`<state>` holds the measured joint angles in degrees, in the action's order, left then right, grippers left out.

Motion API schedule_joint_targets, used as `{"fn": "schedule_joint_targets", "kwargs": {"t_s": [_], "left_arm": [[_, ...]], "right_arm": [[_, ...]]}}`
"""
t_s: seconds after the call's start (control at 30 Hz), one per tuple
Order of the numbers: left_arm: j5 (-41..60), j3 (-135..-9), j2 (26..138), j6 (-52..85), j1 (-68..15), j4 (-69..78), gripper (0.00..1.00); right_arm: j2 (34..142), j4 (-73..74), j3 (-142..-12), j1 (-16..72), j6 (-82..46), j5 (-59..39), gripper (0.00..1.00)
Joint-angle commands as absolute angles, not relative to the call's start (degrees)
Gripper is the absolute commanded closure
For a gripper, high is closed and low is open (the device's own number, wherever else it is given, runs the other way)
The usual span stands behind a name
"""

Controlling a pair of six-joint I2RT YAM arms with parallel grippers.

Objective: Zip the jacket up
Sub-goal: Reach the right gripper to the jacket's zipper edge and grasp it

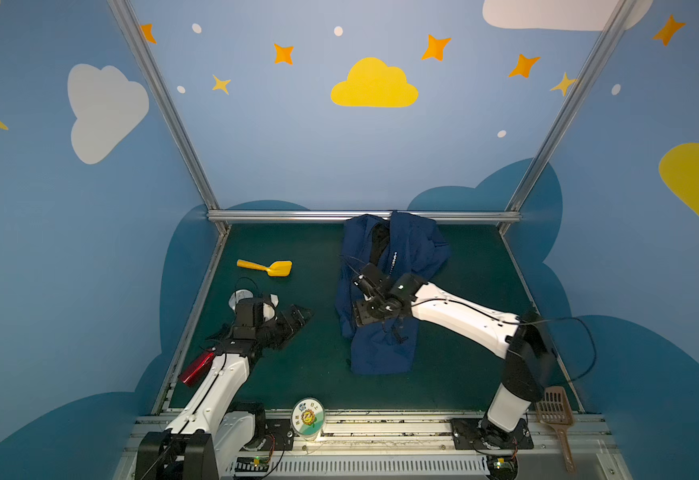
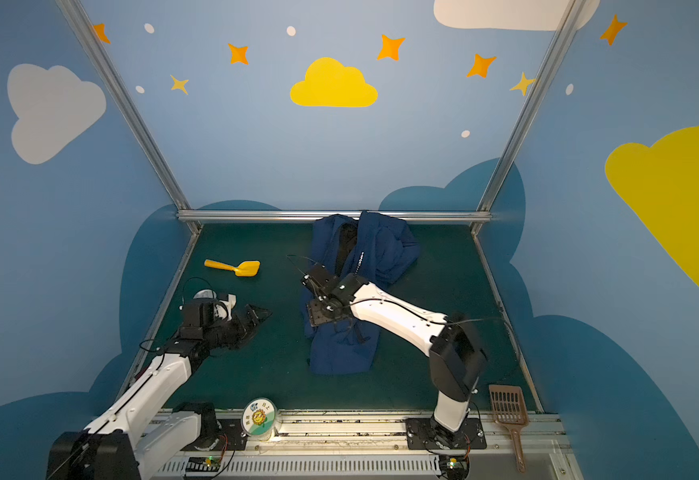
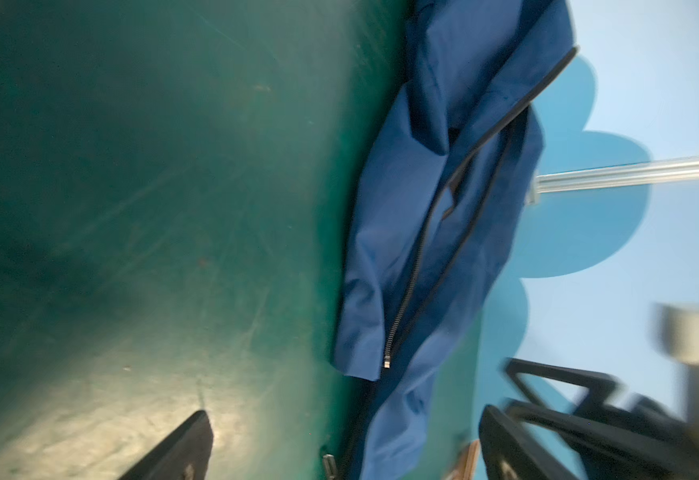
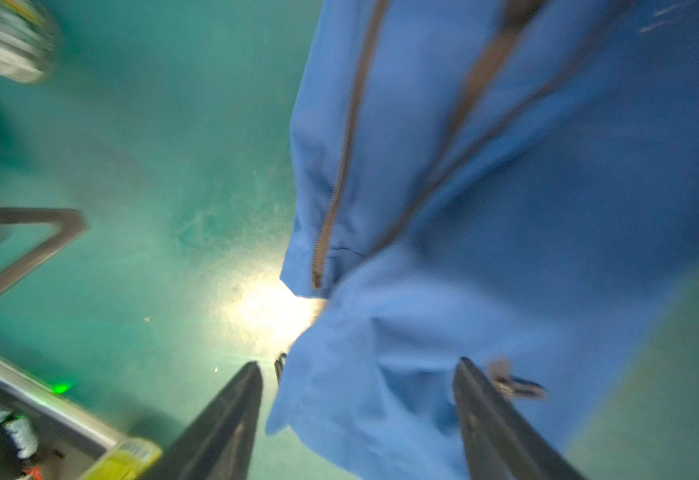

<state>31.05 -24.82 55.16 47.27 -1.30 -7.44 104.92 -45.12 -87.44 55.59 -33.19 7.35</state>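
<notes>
The navy-blue jacket [image 1: 385, 291] [image 2: 352, 286] lies crumpled on the green mat [image 1: 289, 374], its front zipper [image 3: 418, 266] unzipped with the two tracks apart. My right gripper [image 1: 362, 318] [image 2: 318, 313] hangs over the jacket's lower half. In the right wrist view the right gripper [image 4: 358, 365] is open and a fold of the jacket [image 4: 505, 208] hem lies between its fingers [image 4: 231, 415]. My left gripper [image 1: 294, 318] [image 2: 256, 316] stands wide open and empty over bare mat, left of the jacket. In the left wrist view the left gripper [image 3: 339, 453] faces the jacket [image 3: 443, 199].
A yellow scoop [image 1: 267, 267] lies at the back left of the mat. A white object [image 1: 242, 297] sits under the left arm. On the front rail stand a round tin [image 1: 308, 417] and a brown slotted scoop [image 1: 555, 415]. A metal frame rail [image 1: 298, 216] bounds the back.
</notes>
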Motion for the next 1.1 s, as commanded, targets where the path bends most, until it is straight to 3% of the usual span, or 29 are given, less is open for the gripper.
{"fn": "schedule_joint_targets", "kwargs": {"t_s": [0.0,0.2,0.7,0.87,1.07], "left_arm": [[33.7,-23.0,53.0,50.8,-1.2,-6.8,0.01],[34.4,-20.2,51.5,53.1,-1.1,-6.2,0.01],[33.6,-17.2,50.3,55.7,-1.1,-4.6,0.01],[33.6,-17.5,51.3,55.7,-1.1,-4.3,0.01],[33.6,-17.6,52.5,55.6,-1.1,-3.6,0.01]], "right_arm": [[109.3,-50.7,-92.7,56.5,-35.0,6.2,0.34],[115.7,-49.5,-96.5,56.4,-35.5,6.2,0.46],[123.5,-48.2,-101.1,54.5,-35.0,7.3,0.59],[123.1,-50.3,-102.7,55.1,-34.3,9.0,0.6],[120.0,-51.4,-102.3,55.8,-34.5,11.3,0.55]]}}
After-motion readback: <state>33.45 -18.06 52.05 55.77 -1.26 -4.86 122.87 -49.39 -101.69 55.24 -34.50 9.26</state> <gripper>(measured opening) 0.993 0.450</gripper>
